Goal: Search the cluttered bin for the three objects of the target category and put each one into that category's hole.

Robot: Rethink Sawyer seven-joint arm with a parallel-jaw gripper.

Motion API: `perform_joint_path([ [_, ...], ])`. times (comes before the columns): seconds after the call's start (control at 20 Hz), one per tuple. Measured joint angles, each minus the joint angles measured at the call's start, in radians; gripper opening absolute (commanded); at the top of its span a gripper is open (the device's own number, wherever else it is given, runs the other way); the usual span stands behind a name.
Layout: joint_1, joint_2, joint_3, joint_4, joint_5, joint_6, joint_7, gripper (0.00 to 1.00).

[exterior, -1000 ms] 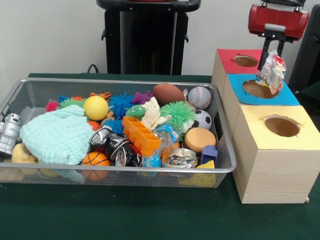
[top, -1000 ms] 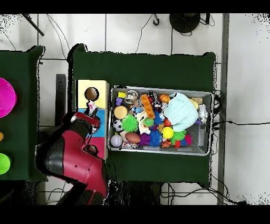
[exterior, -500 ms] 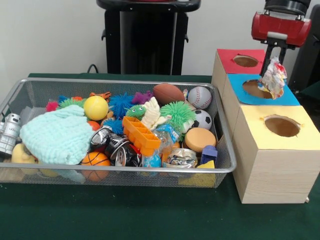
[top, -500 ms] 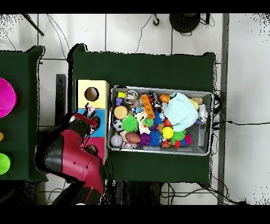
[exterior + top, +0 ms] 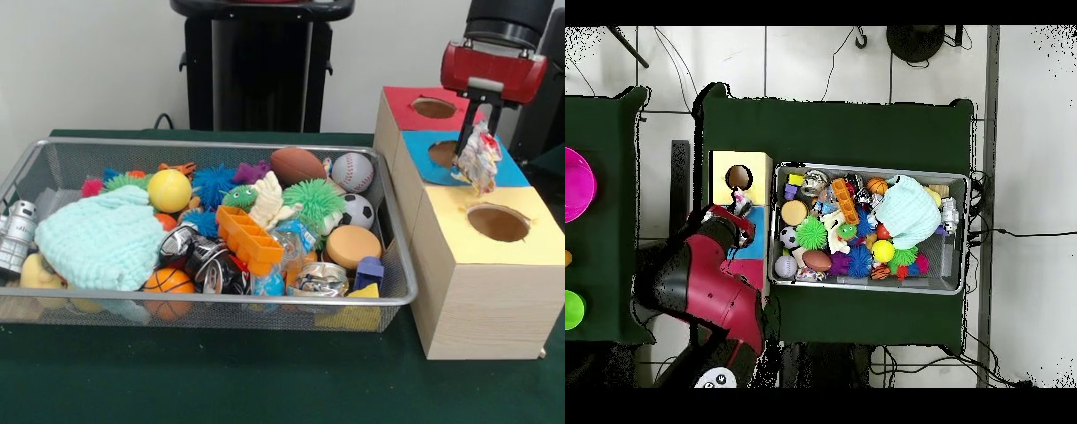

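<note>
The polka-dot cloth (image 5: 478, 156) has shifted toward the yellow hole (image 5: 499, 222), clamped in the pincer (image 5: 471, 126); overhead shows that grip.

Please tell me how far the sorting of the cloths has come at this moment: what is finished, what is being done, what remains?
Finished: nothing can be confirmed inside the yellow hole. In hand: the gripper holds the polka-dot cloth above the boxes, at the blue hole's edge, short of the yellow one. Remaining: the mint-green knit cloth lies in the bin; a cream cloth is visible there too.
</note>
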Motion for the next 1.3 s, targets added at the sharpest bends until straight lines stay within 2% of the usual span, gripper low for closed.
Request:
perform_joint_path([
  [0.45,0.007,0.062,-0.010,-0.074,0.056,0.000,0.000,0.00],
  [0.75,0.036,0.125,-0.067,-0.149,0.111,0.029,0.000,0.00],
  [1.3,0.050,0.203,-0.128,-0.240,0.159,0.065,0.000,0.00],
])
